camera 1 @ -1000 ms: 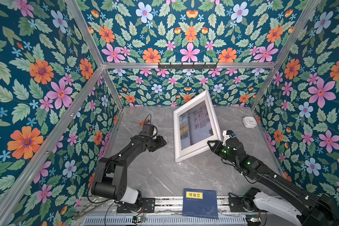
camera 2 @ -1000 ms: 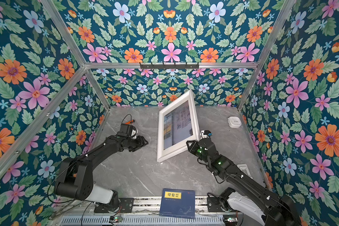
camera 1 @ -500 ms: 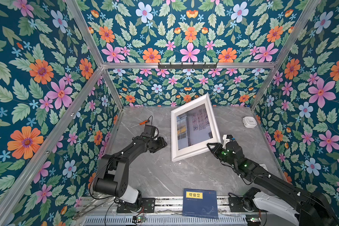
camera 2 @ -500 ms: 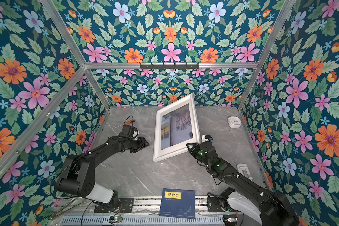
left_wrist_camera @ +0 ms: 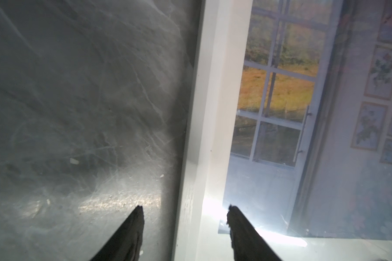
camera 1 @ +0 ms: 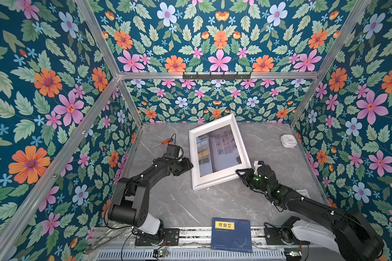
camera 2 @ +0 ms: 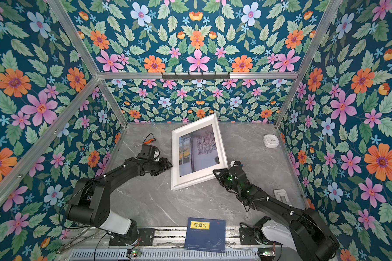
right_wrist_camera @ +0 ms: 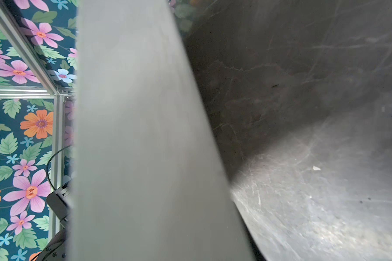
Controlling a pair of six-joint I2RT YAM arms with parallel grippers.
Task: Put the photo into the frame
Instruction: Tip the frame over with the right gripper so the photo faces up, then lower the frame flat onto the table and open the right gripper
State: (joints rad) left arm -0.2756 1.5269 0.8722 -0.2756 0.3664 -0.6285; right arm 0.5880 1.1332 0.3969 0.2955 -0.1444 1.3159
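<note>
Top views: in both, the frame (camera 1: 220,174) (camera 2: 197,175) sits on the far half of the counter (camera 1: 190,208), about midway between its left and right edges. The photo (camera 1: 217,151) (camera 2: 198,150) lies inside the frame's opening, window side toward the counter's left edge, botanical grid toward the far right corner. The frame's long axis runs from near edge to far edge, its far end leaning left. The frame is tilted: right rail raised, left rail lower. The right pincer (camera 1: 240,172) (camera 2: 216,172) is closed narrowly on the frame's near right corner. The left pincer (camera 1: 190,164) (camera 2: 169,165) stands at the left rail. A blue book (camera 1: 232,235) lies at the near edge.

Left wrist view: the left pincer (left_wrist_camera: 185,209) is wide, its fingers (left_wrist_camera: 134,226) standing either side of the white rail, neither seen pressing it. The photo fills the opening beside that rail.

Right wrist view: the frame's outer face fills the middle; this pincer's fingers are hidden. The counter beneath lies in shadow.
</note>
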